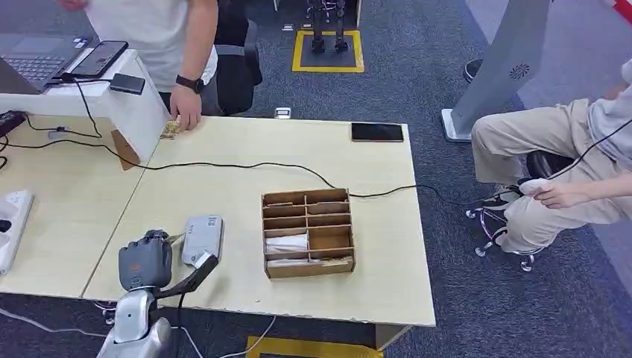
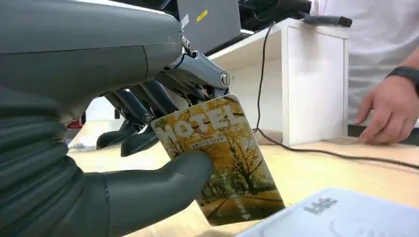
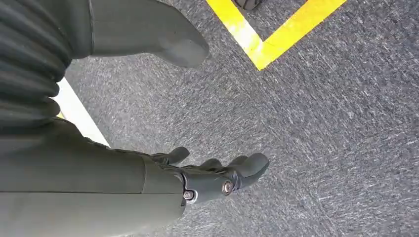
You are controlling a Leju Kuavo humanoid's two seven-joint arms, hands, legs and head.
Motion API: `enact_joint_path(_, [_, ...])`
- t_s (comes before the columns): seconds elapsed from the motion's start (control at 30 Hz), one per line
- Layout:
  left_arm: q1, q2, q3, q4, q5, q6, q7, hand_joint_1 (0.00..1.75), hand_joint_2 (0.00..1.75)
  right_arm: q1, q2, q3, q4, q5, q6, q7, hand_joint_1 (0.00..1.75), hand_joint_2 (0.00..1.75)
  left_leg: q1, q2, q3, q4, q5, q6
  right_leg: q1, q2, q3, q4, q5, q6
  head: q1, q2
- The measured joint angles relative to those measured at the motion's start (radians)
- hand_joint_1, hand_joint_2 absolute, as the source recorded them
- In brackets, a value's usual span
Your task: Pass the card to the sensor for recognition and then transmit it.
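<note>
Card (image 2: 220, 158) printed "HOTEL", pinched between thumb and fingers of the left robot hand (image 1: 145, 259), held just beside the grey sensor (image 1: 202, 239) near the tabletop's (image 1: 223, 142) front left edge. Right robot hand (image 3: 217, 175) hangs over grey carpet (image 3: 321, 123), fingers loosely apart, holding nothing. Compartmented cardboard box (image 1: 308, 232) stands right of the sensor; a person's hand (image 1: 185, 109) rests at the far edge.

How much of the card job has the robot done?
Done: the left hand holds the card. In hand: the card hangs close by the grey sensor; whether it has been read I cannot tell. Left: passing it on, perhaps to the person at the table's far side. The right hand hangs idle.
</note>
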Motion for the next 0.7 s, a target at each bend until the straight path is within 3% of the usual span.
enact_joint_path(0.7, [0.000,-0.013,-0.012,0.058,0.064,0.004,-0.018,1.75,1.75,0.000,0.000,0.000,-0.003,0.014,-0.002,0.003,0.00,1.75,0.000,0.000,0.001,0.000,0.000,0.000,0.000,0.000,0.001,0.000,0.000,0.000,0.000,0.000])
